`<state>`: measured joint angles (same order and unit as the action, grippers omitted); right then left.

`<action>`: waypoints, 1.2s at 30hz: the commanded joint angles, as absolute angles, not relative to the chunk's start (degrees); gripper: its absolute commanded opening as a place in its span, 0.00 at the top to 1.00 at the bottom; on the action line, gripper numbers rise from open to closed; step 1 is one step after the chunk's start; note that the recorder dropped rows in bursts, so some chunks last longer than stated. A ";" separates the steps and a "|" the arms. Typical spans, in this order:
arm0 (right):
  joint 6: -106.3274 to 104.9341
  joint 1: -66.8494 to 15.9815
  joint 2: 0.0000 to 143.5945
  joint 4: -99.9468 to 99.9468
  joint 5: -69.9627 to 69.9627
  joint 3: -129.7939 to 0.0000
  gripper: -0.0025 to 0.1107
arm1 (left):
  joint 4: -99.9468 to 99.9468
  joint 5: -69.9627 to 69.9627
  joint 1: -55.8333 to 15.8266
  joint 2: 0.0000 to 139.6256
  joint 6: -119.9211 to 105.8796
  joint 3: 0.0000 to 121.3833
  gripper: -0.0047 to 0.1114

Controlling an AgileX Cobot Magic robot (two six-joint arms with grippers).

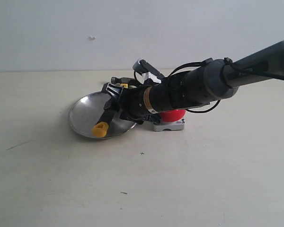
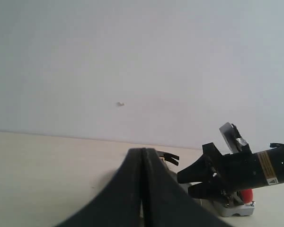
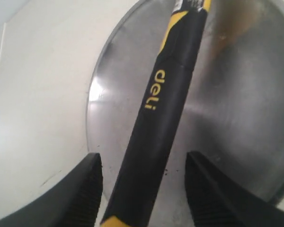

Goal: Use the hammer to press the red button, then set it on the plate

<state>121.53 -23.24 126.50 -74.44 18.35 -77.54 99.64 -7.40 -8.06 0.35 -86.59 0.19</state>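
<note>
The hammer (image 1: 100, 128) lies across the plate (image 1: 84, 113), with its yellow looped end near the front rim and its dark head (image 1: 117, 80) past the back rim. My right gripper (image 1: 109, 99) hovers open over the handle. In the right wrist view the black handle (image 3: 168, 99) runs between the spread fingers (image 3: 87, 189), with a gap on each side, over the plate (image 3: 236, 109). The red button (image 1: 173, 115) sits just right of the plate, partly hidden by the right arm. My left gripper (image 2: 143, 151) is shut on nothing and looks from a distance at the hammer claw (image 2: 170, 157).
The right arm (image 1: 203, 85) stretches from the right edge across the button to the plate. A pale tabletop (image 1: 142, 189) spreads around everything, with a white wall behind it. The left wrist view also catches the red button (image 2: 246, 195) below the right arm (image 2: 255, 168).
</note>
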 commanded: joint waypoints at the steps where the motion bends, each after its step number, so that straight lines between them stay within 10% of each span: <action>1: 121.57 -23.31 125.92 -76.16 22.83 -78.08 0.54 | 99.95 -7.33 -8.00 0.00 -86.45 0.00 0.96; 17: 120.17 -23.46 116.71 -87.34 14.65 -71.05 0.66 | 99.95 -7.33 -8.00 0.00 -86.45 0.00 0.96; 23: 113.54 -26.67 120.90 -87.34 6.26 -79.61 0.85 | 99.95 -7.33 -8.00 0.00 -86.45 0.00 0.96; 29: 121.84 -26.67 122.12 -86.29 5.89 -81.29 0.45 | 99.95 -7.33 -8.00 0.00 -86.45 0.00 0.96; 36: 121.84 -26.67 128.95 -76.47 9.55 -84.60 0.44 | 99.95 -7.33 -8.00 0.00 -86.45 0.00 0.96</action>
